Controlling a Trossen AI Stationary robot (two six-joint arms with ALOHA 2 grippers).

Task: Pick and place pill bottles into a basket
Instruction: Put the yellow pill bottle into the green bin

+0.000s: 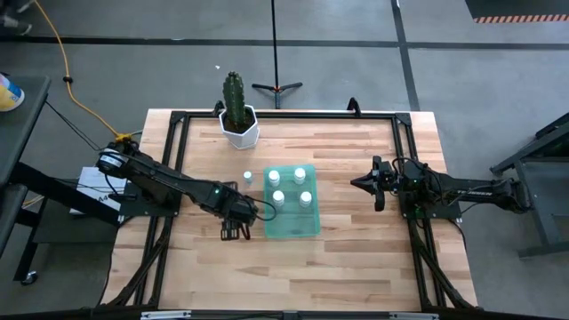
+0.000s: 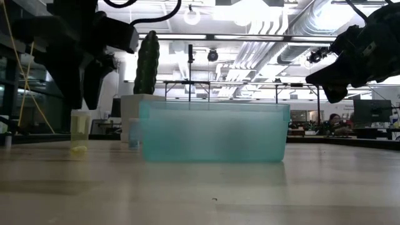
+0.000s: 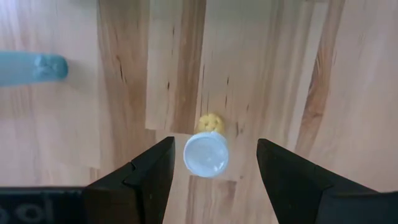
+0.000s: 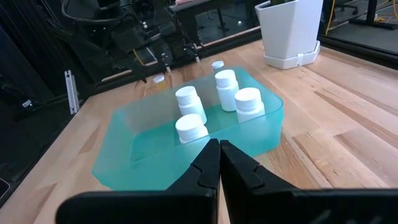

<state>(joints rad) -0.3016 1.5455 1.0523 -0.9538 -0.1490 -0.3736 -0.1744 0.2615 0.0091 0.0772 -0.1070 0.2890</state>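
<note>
High view: green basket (image 1: 292, 227) at table centre holds 4 pill bottles (image 1: 276, 197). Left gripper (image 1: 236, 230) sits beside it. Left wrist view: fingers (image 3: 140, 177) wide apart around 1 upright bottle (image 3: 206, 154). Right wrist view: right gripper (image 4: 219, 163) pinched closed, empty.

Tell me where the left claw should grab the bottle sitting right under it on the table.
Grip the pill bottle across its round body just below the cap, coming straight down. It stands upright on the table, apart from the basket, and the left claw is open with a finger on each side, so closing there looks best.
</note>
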